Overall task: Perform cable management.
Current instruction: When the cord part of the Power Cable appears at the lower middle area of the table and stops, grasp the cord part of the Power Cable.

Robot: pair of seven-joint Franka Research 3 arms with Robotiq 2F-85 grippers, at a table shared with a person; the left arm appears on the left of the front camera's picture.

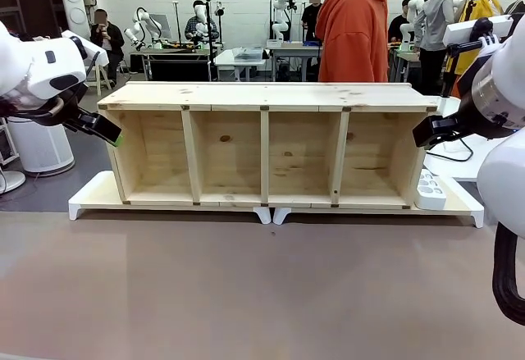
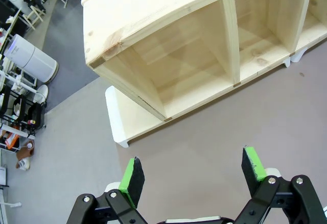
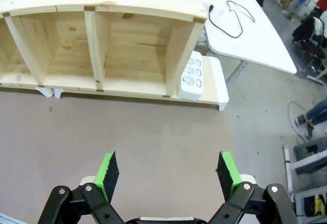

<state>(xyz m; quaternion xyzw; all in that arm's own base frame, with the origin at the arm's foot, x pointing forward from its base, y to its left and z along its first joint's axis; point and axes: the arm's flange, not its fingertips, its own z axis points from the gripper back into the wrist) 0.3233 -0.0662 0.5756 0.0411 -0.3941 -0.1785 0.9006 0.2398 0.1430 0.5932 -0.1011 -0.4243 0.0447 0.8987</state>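
Thin black power cord [image 3: 225,29] lies in a loose loop on the white side table [image 3: 265,45], at 1 o'clock in the right wrist view, past the shelf's end and not yet routed. A separate white power strip [image 3: 193,76] lies flat on the low white riser platform [image 3: 220,89], just beside the outer end wall of the long pale wooden four-bay shelf [image 1: 262,97], at the 3 o'clock end in front view. My guess is it's parked there so the cord can run along the shelf.

Person in an orange hoodie [image 1: 353,24] stands behind the shelf at 12 o'clock.

Right hand [image 3: 166,170] hovers over the brown counter [image 1: 262,294], fingers spread wide and empty, facing the strip end. Left hand [image 2: 191,170] is also spread and empty, off the shelf's 9 o'clock end. One hand per end looks like staging.

Task looks barely begun. The slack cord will flop, so grip it close to one end.
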